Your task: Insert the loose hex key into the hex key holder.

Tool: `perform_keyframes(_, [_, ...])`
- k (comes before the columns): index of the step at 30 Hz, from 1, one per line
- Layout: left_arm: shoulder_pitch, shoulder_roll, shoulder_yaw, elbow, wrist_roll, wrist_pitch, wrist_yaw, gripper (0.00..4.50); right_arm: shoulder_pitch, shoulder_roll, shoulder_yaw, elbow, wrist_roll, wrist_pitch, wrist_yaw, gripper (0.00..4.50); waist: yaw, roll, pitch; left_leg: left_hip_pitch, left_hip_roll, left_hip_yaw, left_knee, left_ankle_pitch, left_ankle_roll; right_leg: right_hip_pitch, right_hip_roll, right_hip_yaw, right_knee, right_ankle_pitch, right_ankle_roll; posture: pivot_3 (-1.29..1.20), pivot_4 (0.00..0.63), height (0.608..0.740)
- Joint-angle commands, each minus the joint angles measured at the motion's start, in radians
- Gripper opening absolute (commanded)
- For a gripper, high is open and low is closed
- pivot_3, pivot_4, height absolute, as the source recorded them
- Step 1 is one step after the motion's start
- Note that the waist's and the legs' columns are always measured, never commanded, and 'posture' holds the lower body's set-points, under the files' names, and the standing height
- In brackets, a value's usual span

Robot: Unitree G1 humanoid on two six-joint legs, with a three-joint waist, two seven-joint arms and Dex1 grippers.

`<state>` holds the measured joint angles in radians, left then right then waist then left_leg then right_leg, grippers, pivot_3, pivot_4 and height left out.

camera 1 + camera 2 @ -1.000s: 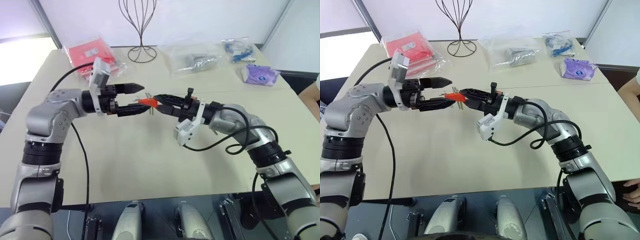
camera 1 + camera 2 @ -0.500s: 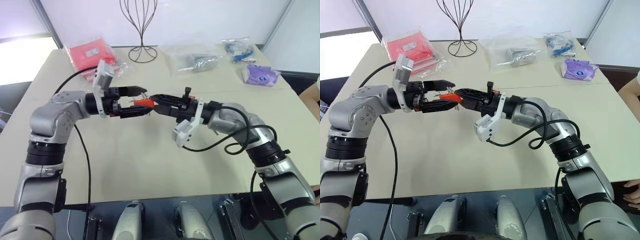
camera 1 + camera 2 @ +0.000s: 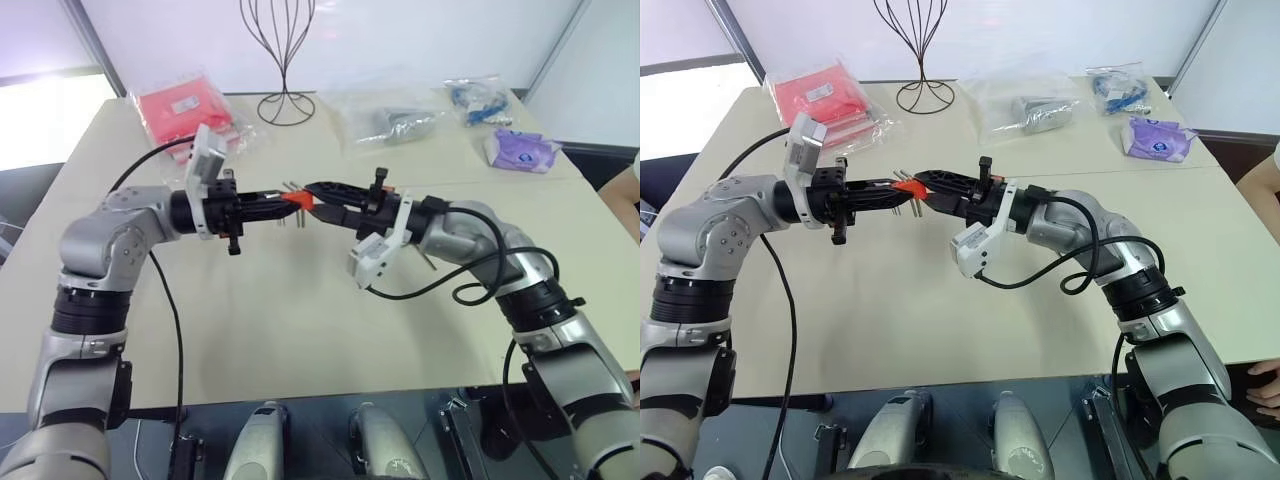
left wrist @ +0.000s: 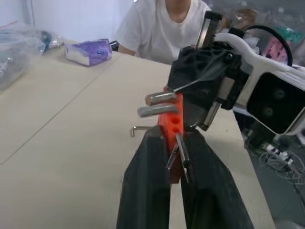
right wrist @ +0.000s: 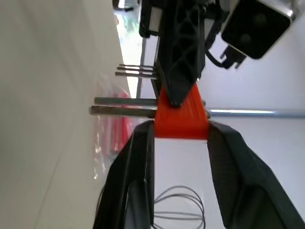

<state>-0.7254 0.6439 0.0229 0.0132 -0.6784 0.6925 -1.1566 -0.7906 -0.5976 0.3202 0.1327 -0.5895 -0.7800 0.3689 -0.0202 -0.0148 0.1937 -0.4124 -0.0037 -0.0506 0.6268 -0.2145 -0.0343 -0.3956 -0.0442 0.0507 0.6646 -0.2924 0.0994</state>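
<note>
left gripper [image 3: 282,201] clamped shut on the orange holder [image 3: 296,201], mid-air over the table [image 3: 300,320]. right gripper [image 3: 312,193] also pinching the holder. loose key's whereabouts unclear, so can't tell if it's seated.

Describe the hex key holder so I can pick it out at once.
Find where the two arms meet above the middle of the table. Between the left claw and right claw sits the hex key holder, a small orange block with grey keys sticking out, unlike the flat red packet behind.

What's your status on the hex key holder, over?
Left gripper and right gripper both shut on hex key holder, held above table. Nothing in the way.
</note>
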Motion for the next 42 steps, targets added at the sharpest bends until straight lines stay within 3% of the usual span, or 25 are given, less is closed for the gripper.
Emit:
perform_keyframes(1, [-0.002,0.006,0.029,-0.013,-0.005,0.002,0.012,0.03,-0.04,0.001,-0.025,-0.031,0.026,-0.015,-0.007,1.0,0.0,0.0,0.0,0.0,0.0,0.0,0.0,0.0,0.0,0.0,0.0,0.0,0.0,0.0,0.0,0.0,0.15,0.74])
perform_keyframes(14, [-0.011,-0.012,0.025,0.001,0.013,-0.02,0.02,0.03,-0.016,-0.006,-0.014,-0.06,0.087,0.014,0.076,1.0,0.0,0.0,0.0,0.0,0.0,0.0,0.0,0.0,0.0,0.0,0.0,0.0,0.0,0.0,0.0,0.0,0.15,0.74])
perform_keyframes(21, [-0.003,-0.014,0.029,-0.004,0.017,-0.024,0.021,0.0,0.006,-0.012,-0.007,-0.085,0.104,0.043,0.132,4.43,0.0,0.0,0.0,0.0,0.0,0.0,0.0,0.0,0.0,0.0,0.0,0.0,0.0,0.0,0.0,0.0,0.15,0.74])
perform_keyframes(25, [0.002,-0.012,0.026,-0.007,0.024,-0.033,0.022,0.0,0.025,-0.022,-0.019,-0.102,0.11,0.088,0.166,4.48,0.0,0.0,0.0,0.0,0.0,0.0,0.0,0.0,0.0,0.0,0.0,0.0,0.0,0.0,0.0,0.0,0.15,0.74])
perform_keyframes(32, [0.018,0.001,0.015,-0.033,0.06,-0.075,0.015,0.0,0.089,-0.068,-0.147,-0.161,0.402,0.713,0.475,4.48,0.006,0.0,0.0,0.0,0.0,-0.001,0.002,0.0,0.0,0.002,-0.001,-0.001,0.0,0.0,0.0,0.0,0.15,0.74])
perform_keyframes(36, [0.039,0.004,0.019,-0.055,0.06,-0.076,0.02,0.0,0.048,-0.078,-0.184,-0.257,0.487,1.239,0.585,4.48,0.002,0.0,0.0,0.0,0.0,-0.002,0.002,0.0,0.0,0.002,0.0,-0.001,0.0,0.0,0.0,0.0,0.15,0.74])
perform_keyframes(42, [0.069,0.007,0.02,-0.084,0.062,-0.079,0.029,0.0,-0.001,-0.116,-0.161,-0.367,0.53,1.707,0.609,4.48,0.003,0.0,0.0,-0.001,0.0,-0.002,0.001,0.0,0.0,0.0,0.0,-0.001,0.0,0.0,0.0,0.0,0.15,0.74])
